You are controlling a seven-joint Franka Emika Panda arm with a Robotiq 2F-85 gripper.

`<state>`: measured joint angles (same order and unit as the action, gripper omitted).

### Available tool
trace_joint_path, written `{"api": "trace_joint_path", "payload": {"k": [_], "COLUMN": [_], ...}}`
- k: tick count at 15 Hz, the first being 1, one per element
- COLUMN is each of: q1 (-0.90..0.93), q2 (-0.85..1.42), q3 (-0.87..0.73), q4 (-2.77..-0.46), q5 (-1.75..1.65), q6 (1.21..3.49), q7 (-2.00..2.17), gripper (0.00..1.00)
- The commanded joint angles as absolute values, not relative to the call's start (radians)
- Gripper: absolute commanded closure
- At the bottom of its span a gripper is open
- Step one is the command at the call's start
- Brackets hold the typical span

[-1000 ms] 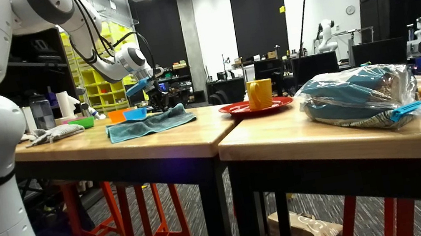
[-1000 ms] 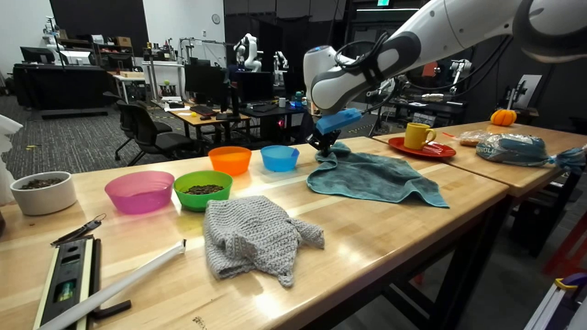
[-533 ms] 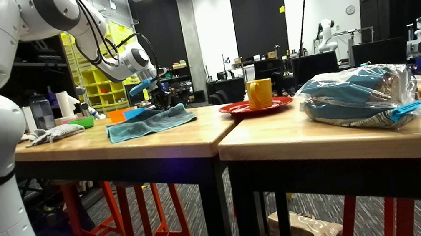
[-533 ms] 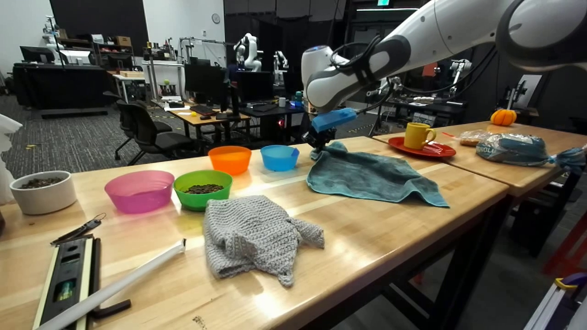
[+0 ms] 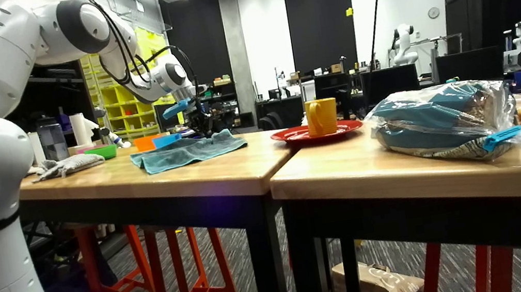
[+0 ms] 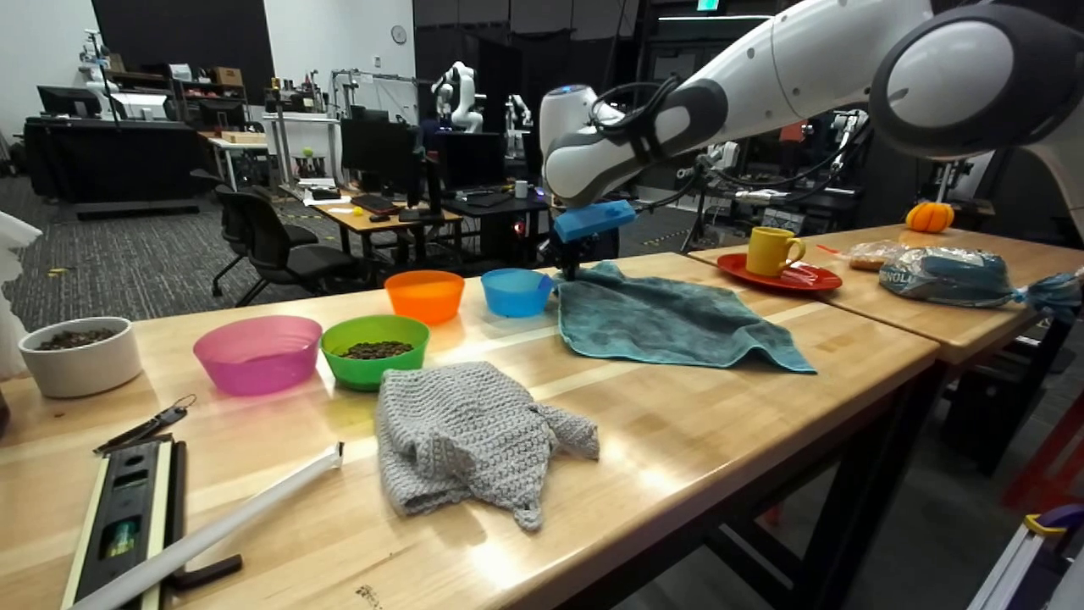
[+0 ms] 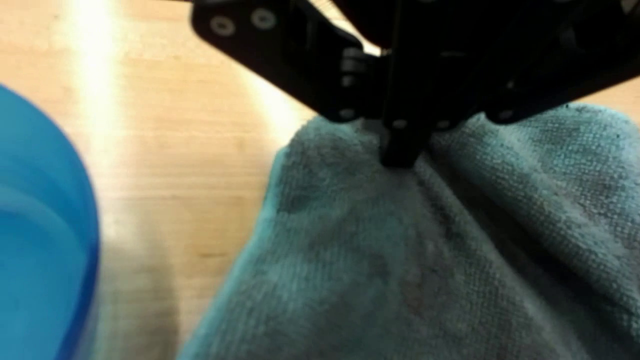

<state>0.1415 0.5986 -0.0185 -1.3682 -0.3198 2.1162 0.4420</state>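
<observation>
Mostly flat, the teal towel (image 7: pixel 330 250) lies on the wooden table (image 6: pixel 703 415), one end clenched tight in the gripper (image 7: pixel 398 155); just beside that end sits the blue bowl (image 6: pixel 517 295), a gap showing between the two in the wrist view, and next to it the orange bowl (image 6: pixel 424 298). Past the towel's other side, a yellow mug (image 6: pixel 766 252) stands on a red plate (image 6: pixel 820 280); in an exterior view, a gray knitted piece (image 6: pixel 474 424) lies crumpled in the foreground
</observation>
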Motion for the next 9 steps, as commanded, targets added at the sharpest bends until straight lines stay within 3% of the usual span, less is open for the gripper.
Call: {"api": "trace_joint_path", "payload": {"k": [1, 9], "q1": [0.187, 0.212], "q2": [0.659, 0.527], "q3": [-0.065, -0.104], "q4": [-1.276, -1.384], "q5": [-0.321, -0.320], "q6": [2.118, 2.096], "q7": [0.483, 0.513], "gripper": [1.00, 1.00]}}
